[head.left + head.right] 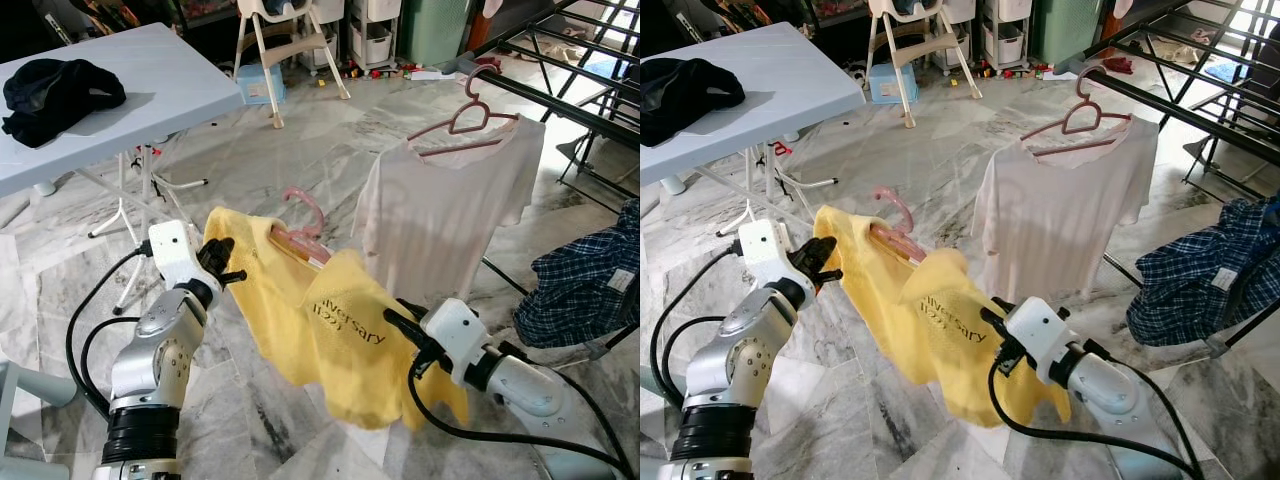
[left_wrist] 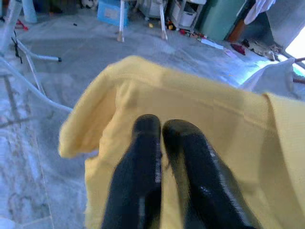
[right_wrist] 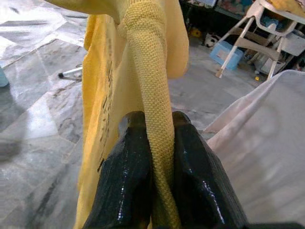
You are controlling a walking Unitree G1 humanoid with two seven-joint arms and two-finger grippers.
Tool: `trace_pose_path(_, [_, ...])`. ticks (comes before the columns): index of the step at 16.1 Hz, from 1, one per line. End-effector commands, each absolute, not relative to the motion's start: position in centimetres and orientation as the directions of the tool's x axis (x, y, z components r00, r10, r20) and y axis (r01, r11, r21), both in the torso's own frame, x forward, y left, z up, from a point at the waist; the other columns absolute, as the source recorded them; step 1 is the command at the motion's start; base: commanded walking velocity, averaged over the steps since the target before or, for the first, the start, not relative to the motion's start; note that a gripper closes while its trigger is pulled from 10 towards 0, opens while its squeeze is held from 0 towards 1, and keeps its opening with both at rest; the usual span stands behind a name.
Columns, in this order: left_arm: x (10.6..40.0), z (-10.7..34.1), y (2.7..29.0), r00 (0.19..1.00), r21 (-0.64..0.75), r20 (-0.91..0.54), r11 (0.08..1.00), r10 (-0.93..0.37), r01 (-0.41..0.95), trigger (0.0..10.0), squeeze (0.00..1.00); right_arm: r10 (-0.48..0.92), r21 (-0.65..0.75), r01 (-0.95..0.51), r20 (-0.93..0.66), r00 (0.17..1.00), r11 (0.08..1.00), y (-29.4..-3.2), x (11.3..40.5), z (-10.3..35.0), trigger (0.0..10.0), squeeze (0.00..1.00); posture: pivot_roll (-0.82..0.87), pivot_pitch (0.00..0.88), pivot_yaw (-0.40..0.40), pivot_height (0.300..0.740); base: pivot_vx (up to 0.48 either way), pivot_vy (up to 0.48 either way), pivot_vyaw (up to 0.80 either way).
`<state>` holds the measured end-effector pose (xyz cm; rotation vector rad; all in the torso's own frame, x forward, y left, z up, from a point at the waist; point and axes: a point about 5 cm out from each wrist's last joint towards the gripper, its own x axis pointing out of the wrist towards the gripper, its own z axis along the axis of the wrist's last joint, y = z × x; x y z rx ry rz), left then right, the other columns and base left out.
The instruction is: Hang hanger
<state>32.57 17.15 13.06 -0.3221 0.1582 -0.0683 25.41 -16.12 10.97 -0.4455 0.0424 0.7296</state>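
A yellow knitted T-shirt with dark lettering (image 1: 330,330) hangs in the air at the middle of the head views, draped over a pink plastic hanger (image 1: 305,228) whose hook rises above the collar. The left gripper (image 1: 222,262) sits at about nine o'clock from the hanger, its two black fingers (image 2: 143,162) pressed together with the shirt's left shoulder fabric around them; they look clenched on the cloth. The right gripper (image 1: 400,325) is at about four o'clock from the hanger, its fingers (image 3: 133,162) grasping a rolled fold of the yellow knit squeezed between them.

At one o'clock from the yellow shirt, a white T-shirt (image 1: 445,215) hangs on a second pink hanger (image 1: 465,118) hooked over the black metal drying rack (image 1: 560,105). A dark blue checked shirt (image 1: 585,285) is draped on the rack at three o'clock. At ten o'clock stands a pale grey folding table (image 1: 120,90) with a crumpled black garment (image 1: 55,95) on it, over the grey marbled tile floor (image 1: 250,400).
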Motion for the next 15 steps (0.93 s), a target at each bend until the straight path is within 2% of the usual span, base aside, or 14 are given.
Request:
trace_pose_path(1, [32.7,13.1,17.9,0.987,-0.303,-0.144,0.953,-0.069,0.023,0.0,0.00,0.668,-0.402,-0.647,-0.108,0.736,0.648,-15.9,25.3,12.7,10.0,0.00,-0.14,0.092,0.083,0.740,0.000,0.000,0.00])
trace_pose_path(5, [32.6,13.0,18.2,0.980,-0.262,-0.164,0.963,-0.108,0.062,0.0,0.00,0.677,-0.422,-0.658,-0.128,0.724,0.624,-16.8,25.4,12.8,10.0,0.00,-0.14,0.094,0.082,0.740,0.000,0.000,0.00])
trace_pose_path(6, [32.3,12.9,17.6,0.962,-0.158,-0.179,0.971,-0.208,0.181,4.6,0.00,0.678,-0.433,-0.658,-0.135,0.723,0.616,-17.0,25.6,12.9,10.0,0.00,-0.13,0.094,0.082,0.740,0.000,0.000,0.00])
trace_pose_path(7, [32.1,12.8,17.6,0.951,-0.113,-0.190,0.968,-0.242,0.224,10.0,0.42,0.677,-0.442,-0.657,-0.139,0.723,0.611,-17.2,25.7,12.9,10.0,0.00,-0.13,0.094,0.081,0.740,0.000,0.000,0.00])
trace_pose_path(8, [32.0,12.8,17.7,0.943,-0.074,-0.199,0.964,-0.266,0.256,10.0,0.82,0.675,-0.445,-0.655,-0.140,0.724,0.610,-17.3,25.8,12.9,10.0,0.00,-0.13,0.093,0.080,0.740,0.000,0.000,0.00])
trace_pose_path(9, [31.9,13.0,17.8,0.934,-0.038,-0.201,0.955,-0.297,0.295,10.0,1.00,0.676,-0.447,-0.656,-0.141,0.723,0.608,-17.3,25.9,12.9,10.0,0.00,-0.13,0.092,0.079,0.740,0.000,0.000,0.00])
trace_pose_path(11, [31.9,14.3,18.7,0.911,0.122,-0.171,0.910,-0.375,0.397,10.0,1.00,0.686,-0.456,-0.666,-0.153,0.712,0.590,-17.4,25.7,12.8,10.0,0.00,-0.13,0.093,0.077,0.740,0.000,0.000,0.00])
trace_pose_path(15, [32.3,16.9,19.5,0.871,0.294,-0.111,0.821,-0.478,0.488,10.0,1.00,0.718,-0.444,-0.706,-0.177,0.673,0.552,-17.2,25.1,12.3,10.0,0.00,-0.13,0.093,0.075,0.740,0.000,0.000,0.00])
